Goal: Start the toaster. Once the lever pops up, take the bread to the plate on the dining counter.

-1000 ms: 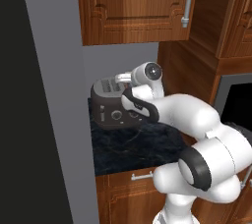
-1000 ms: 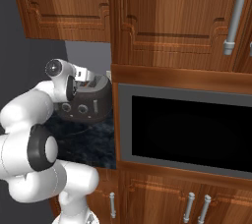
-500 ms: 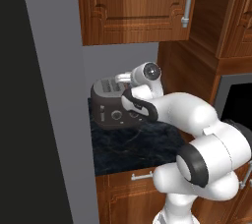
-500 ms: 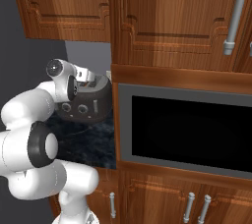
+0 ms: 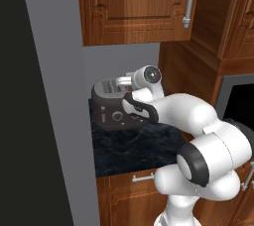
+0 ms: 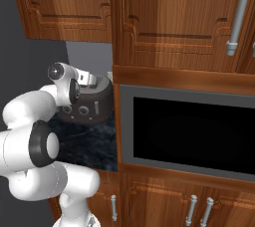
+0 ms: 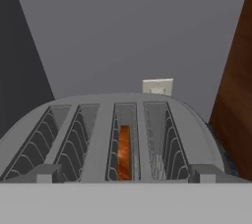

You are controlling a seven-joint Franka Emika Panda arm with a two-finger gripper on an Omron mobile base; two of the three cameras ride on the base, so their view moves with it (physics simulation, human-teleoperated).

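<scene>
The dark grey toaster stands at the back of a small dark counter, against the grey wall. My gripper hovers just above its top, open and holding nothing. The hand view looks down along the silver top and its several slots. The bread sits deep in the third slot from the left, showing as a thin orange-brown edge. The plate and the dining counter are out of view.
Wooden wall cabinets hang low over the toaster. A wood panel stands close on its right, with a black-glass oven beyond. A tall dark panel bounds the left. A wall outlet sits behind the toaster.
The hand has eased very slightly lower over the toaster. Nothing else has moved.
</scene>
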